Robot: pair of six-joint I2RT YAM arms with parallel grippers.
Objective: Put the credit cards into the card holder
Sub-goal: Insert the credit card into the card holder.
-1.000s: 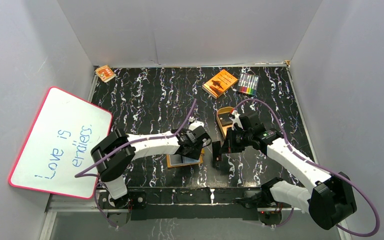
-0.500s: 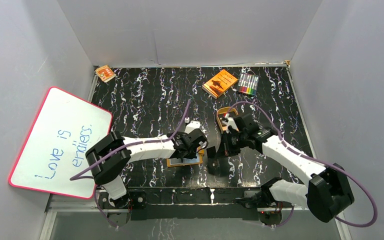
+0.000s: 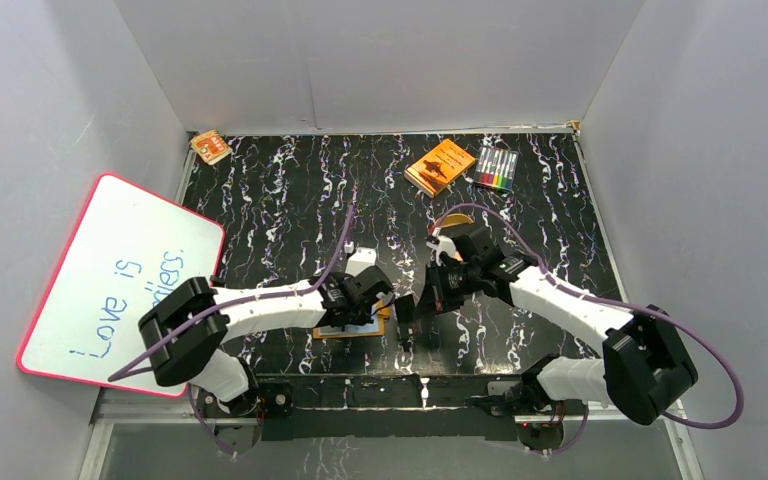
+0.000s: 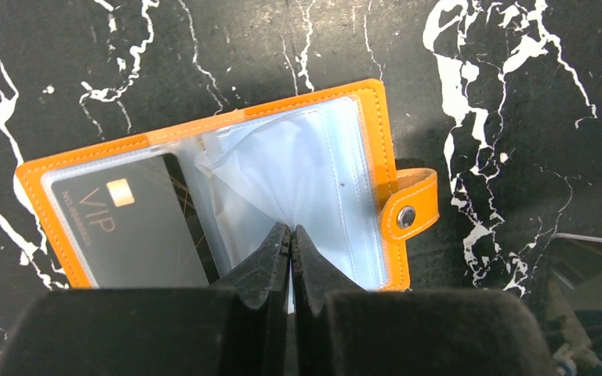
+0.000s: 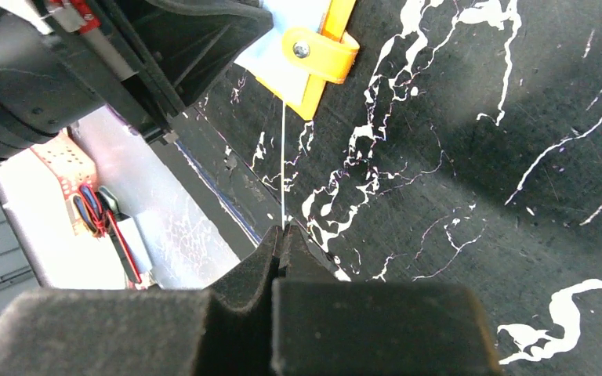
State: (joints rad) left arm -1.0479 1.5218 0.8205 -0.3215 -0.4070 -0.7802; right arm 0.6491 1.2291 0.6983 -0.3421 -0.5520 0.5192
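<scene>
On the black marbled table (image 4: pixel 533 94), the wallet (image 4: pixel 227 180) lies open just ahead of my left gripper (image 4: pixel 290 235). It has an orange stitched rim and clear sleeves puckered up in the middle. Those fingers are pressed together, pinching a sleeve leaf. A black VIP card (image 4: pixel 133 227) sits in the pocket to their left. My right gripper (image 5: pixel 281 235) pinches a thin black card (image 5: pixel 283 164) edge-on. Its far end reaches just beside the wallet's corner, by the snap strap (image 5: pixel 320 53).

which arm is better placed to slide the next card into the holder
Right. The right pincer is shut on a thin card, seen edge-on, aimed at the open holder close by. The left pincer is shut on a clear sleeve, likely holding it up.
</scene>
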